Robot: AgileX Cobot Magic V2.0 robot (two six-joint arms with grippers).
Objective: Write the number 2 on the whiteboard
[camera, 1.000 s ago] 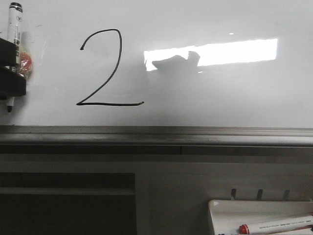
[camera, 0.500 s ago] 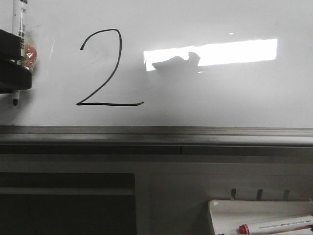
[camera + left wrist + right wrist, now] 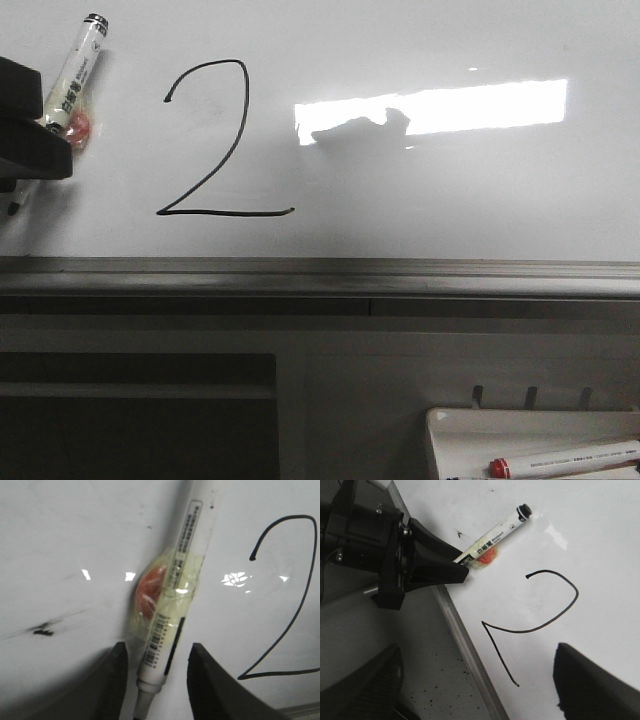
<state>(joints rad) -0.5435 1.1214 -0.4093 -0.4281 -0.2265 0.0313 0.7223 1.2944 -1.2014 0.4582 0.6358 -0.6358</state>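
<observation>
L arm: my black left gripper [image 3: 30,150] is open around the white, black-capped marker pen [image 3: 72,72], tilted cap-up to the right | digit: thin black number 2 [image 3: 215,140] sits complete, right of the pen on the glossy whiteboard [image 3: 450,200] | R arm: right gripper [image 3: 475,690] gapes, empty | I judge left arm nearer.

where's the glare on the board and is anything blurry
Front view: a bright rectangular reflection on the whiteboard right of the number 2, partly broken by a dark silhouette. Left wrist view: small glints only; the marker looks soft. Right wrist view: sharp, little glare.
</observation>
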